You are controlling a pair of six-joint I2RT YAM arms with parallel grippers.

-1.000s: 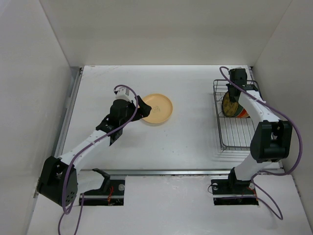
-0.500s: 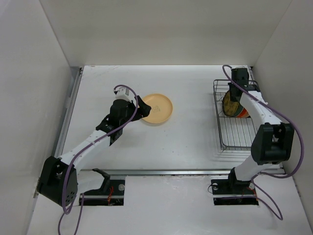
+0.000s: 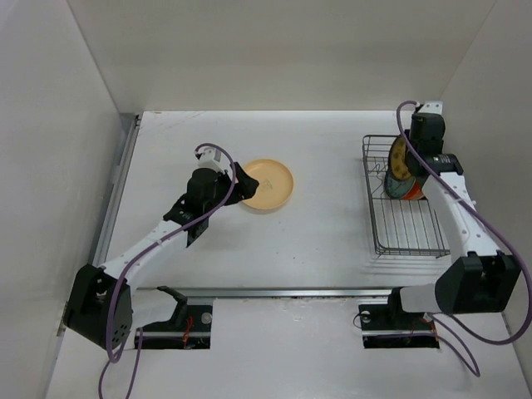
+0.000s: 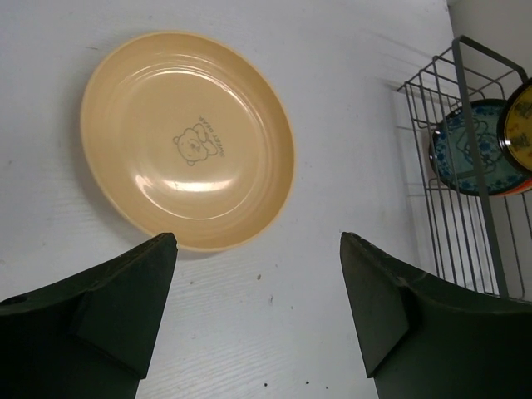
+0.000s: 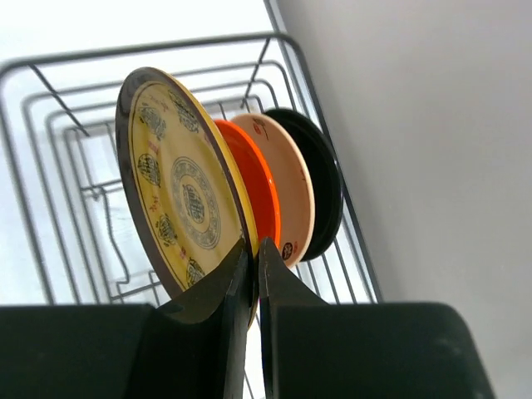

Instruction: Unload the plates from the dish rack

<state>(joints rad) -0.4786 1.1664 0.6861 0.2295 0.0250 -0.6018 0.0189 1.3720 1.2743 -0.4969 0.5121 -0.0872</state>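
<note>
A peach-tan plate (image 3: 270,184) lies flat on the table, also in the left wrist view (image 4: 187,137). My left gripper (image 3: 240,184) (image 4: 258,241) is open and empty well above its left rim. My right gripper (image 3: 413,148) (image 5: 253,245) is shut on the rim of the yellow-patterned plate (image 3: 400,158) (image 5: 179,183), which is held on edge above the far end of the dish rack (image 3: 399,224) (image 5: 50,125). Behind it stand an orange-red plate (image 5: 253,187), a beige plate (image 5: 291,187) and a dark plate (image 5: 320,183). A light blue plate (image 4: 470,154) stands in the rack too.
White walls close in the table on the left, back and right; the right wall (image 3: 490,100) is close to the rack. A metal rail (image 3: 291,291) runs along the near table edge.
My right arm has swung to the right and its wrist has shifted towards the right wall, with the yellow-patterned plate in its grip. The left arm and peach plate have not moved.
</note>
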